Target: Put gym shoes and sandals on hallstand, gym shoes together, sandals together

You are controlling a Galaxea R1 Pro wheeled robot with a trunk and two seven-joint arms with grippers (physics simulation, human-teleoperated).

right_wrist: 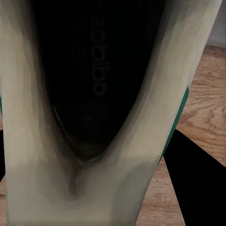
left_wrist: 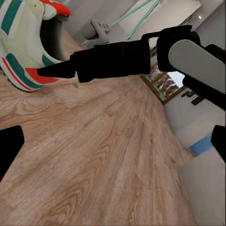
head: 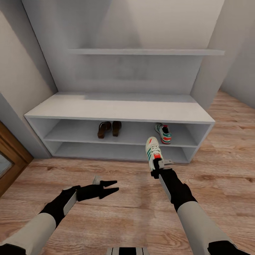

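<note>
One gym shoe [head: 153, 151], white with green stripes, hangs above the corridor floor [head: 134, 209] just in front of the hallstand [head: 117, 109], with my right gripper [head: 158, 167] shut on its heel end. The right wrist view looks into that shoe's dark opening [right_wrist: 94, 70], with a black finger [right_wrist: 197, 188] beside it. The other gym shoe [head: 163, 132] lies on the upper open shelf at the right. Both brown sandals [head: 104, 129] [head: 116, 128] sit side by side on the same shelf, left of centre. My left gripper [head: 110, 188] is open and empty low over the floor; its wrist view catches the held shoe [left_wrist: 23, 47].
A floating shelf [head: 141, 51] spans the wall above the bench. A wooden door frame [head: 12, 156] stands at the left, and grey walls close in on both sides. Wood plank floor stretches to the right of the rack.
</note>
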